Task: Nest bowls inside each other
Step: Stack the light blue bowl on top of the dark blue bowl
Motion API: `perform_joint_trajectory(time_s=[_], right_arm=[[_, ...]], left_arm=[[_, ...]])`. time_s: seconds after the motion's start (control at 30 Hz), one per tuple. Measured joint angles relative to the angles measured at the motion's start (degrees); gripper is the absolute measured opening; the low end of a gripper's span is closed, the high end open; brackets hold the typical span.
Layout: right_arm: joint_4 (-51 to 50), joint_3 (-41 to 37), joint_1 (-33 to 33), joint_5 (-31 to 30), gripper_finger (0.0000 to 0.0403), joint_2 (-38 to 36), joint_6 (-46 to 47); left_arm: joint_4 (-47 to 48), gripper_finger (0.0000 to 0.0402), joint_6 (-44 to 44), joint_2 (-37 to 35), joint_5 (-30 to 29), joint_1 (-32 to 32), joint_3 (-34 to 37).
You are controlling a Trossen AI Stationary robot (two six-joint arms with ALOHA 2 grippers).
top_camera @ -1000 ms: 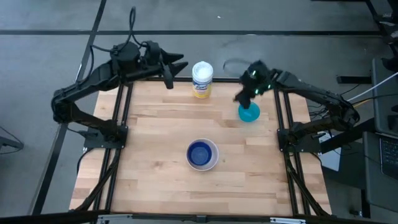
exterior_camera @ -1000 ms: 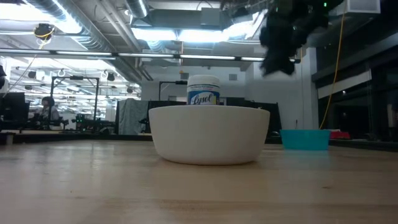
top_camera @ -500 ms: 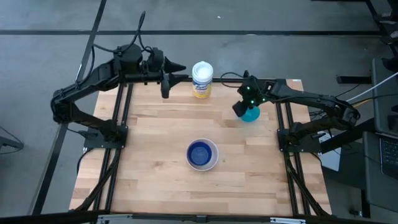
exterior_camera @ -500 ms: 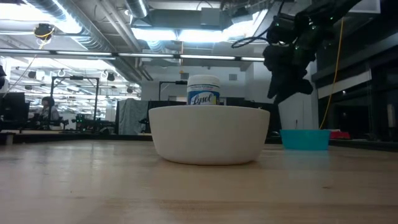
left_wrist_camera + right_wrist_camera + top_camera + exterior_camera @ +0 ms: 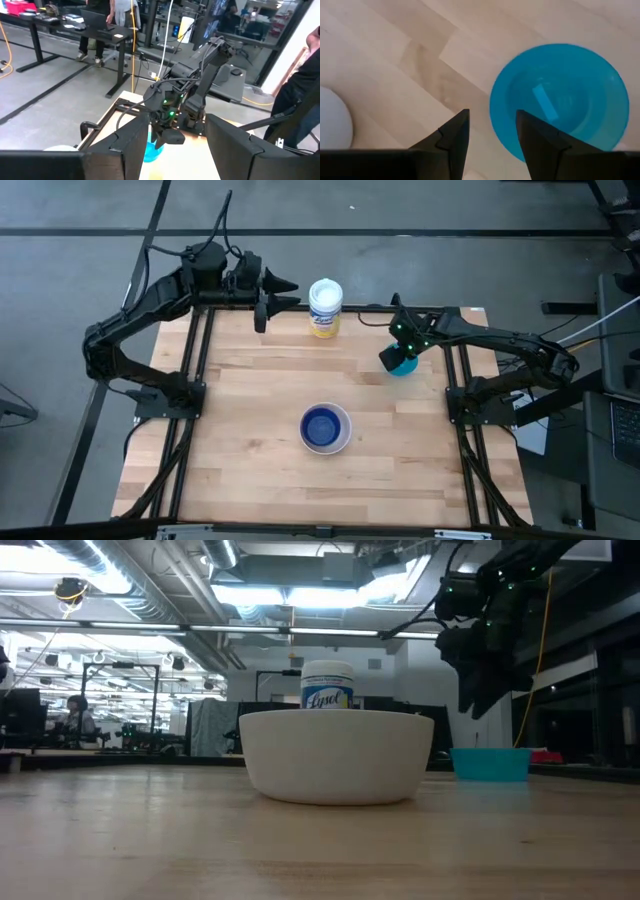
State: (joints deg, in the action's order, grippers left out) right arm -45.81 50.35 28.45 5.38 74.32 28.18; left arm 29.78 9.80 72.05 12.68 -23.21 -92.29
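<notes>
A teal bowl (image 5: 560,95) stands upright on the table at the far right (image 5: 406,364). My right gripper (image 5: 492,117) hangs open just above its rim, pointing steeply down, one finger over the table and one over the bowl's edge, and touches nothing (image 5: 478,705). A larger white bowl (image 5: 343,441) stands mid-table with a dark blue bowl (image 5: 322,427) nested in it. My left gripper (image 5: 290,292) is open and held high over the far left edge, pointing level toward the right arm.
A white canister with a yellow label (image 5: 325,307) stands at the far edge between the two arms. Bare wood lies on the near half of the table around the white bowl (image 5: 337,755). A person (image 5: 300,100) stands beyond the table's right side.
My right gripper has come down toward the teal bowl and rolled about its own line, staying open. My left gripper has turned a little where it is, high at the far left.
</notes>
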Motion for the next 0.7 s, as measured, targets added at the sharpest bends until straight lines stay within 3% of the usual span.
perform_joint_trajectory(time_s=[0.4,0.7], right_arm=[[-0.35,0.0,-0.07,4.79,0.0165,7.75,-1.84],[5.34,-0.02,-0.07,6.39,0.0165,12.66,-2.22]], left_arm=[[-0.06,0.0191,0.02,0.0,3.08,-3.2,0.0],[-0.04,0.0191,0.39,0.0,5.12,-4.28,0.0]])
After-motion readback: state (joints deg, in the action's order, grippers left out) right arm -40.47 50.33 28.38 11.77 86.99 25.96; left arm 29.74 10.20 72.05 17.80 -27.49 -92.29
